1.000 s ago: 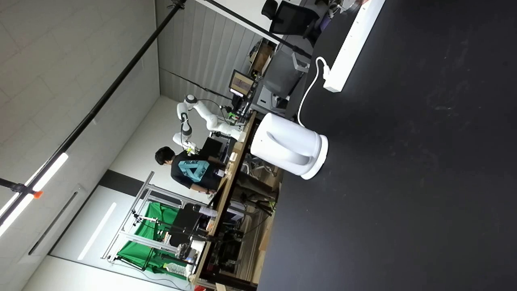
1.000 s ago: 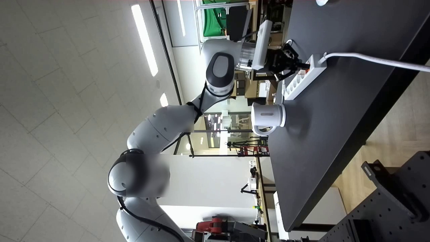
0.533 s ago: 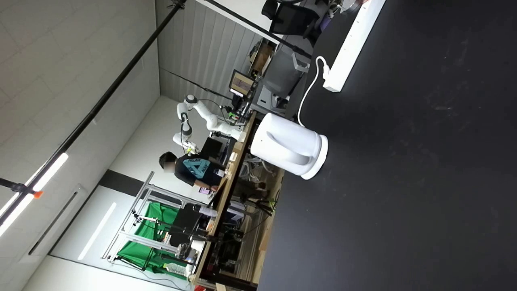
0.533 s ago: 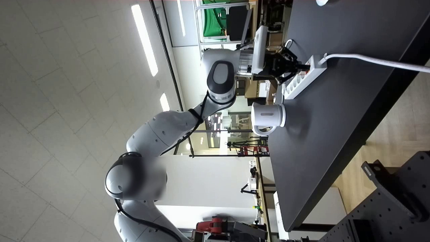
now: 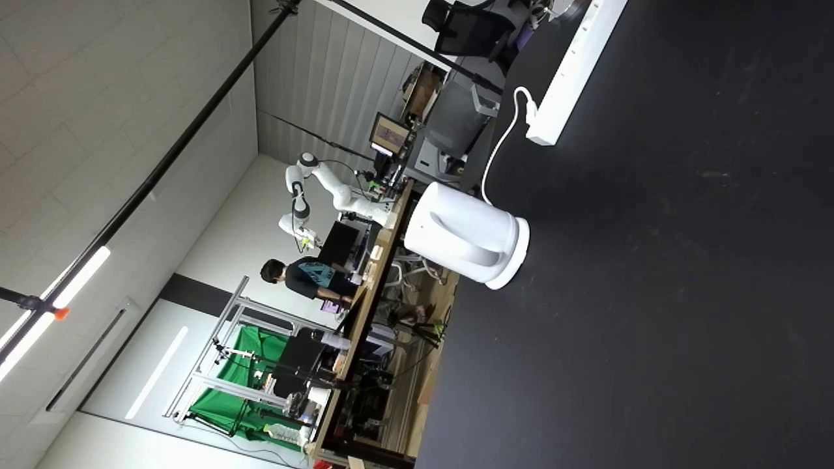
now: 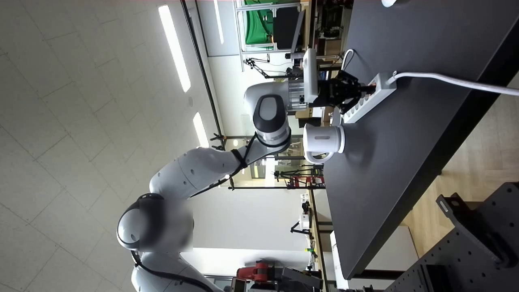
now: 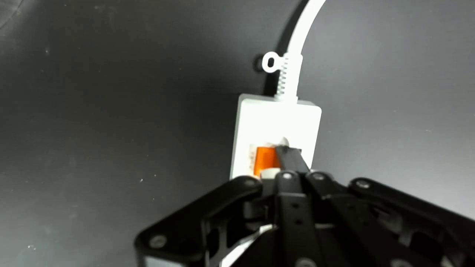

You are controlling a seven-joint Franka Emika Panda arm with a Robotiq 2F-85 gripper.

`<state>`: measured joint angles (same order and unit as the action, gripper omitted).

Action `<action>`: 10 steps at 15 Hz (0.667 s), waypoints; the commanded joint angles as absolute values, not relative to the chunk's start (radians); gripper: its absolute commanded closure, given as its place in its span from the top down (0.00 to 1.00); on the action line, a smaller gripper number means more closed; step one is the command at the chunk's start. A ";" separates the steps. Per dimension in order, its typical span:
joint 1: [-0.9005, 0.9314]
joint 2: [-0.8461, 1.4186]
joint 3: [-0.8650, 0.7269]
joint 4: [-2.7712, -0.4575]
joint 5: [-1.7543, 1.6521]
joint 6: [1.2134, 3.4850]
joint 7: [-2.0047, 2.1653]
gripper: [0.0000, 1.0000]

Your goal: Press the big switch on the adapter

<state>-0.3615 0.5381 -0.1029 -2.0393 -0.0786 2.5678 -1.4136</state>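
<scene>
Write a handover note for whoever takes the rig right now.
Gripper: shut, nothing held, fingertips over the right part of the orange switch in the wrist view; contact unclear.
Adapter: on the dark table, switch near the end with the thick white cable; white kettle near the opposite end.
Done: gripper lined up at the switch; pressed or not can't be told.
Left: probably press down, check the switch, lift clear.

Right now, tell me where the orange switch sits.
In the wrist view, the orange switch is just right of centre, on the white power strip near the end its cord enters; the closed claw hides the switch's right part.
</scene>
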 commanded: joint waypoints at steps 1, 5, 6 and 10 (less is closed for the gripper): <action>-0.331 0.499 -0.126 -2.169 -0.141 2.664 -1.376 0.00; -0.329 0.440 -0.108 -2.196 -0.127 2.709 -1.372 0.00; -0.324 0.430 -0.106 -2.188 -0.124 2.709 -1.364 0.00; -0.312 0.361 -0.095 -2.174 -0.113 2.716 -1.348 0.00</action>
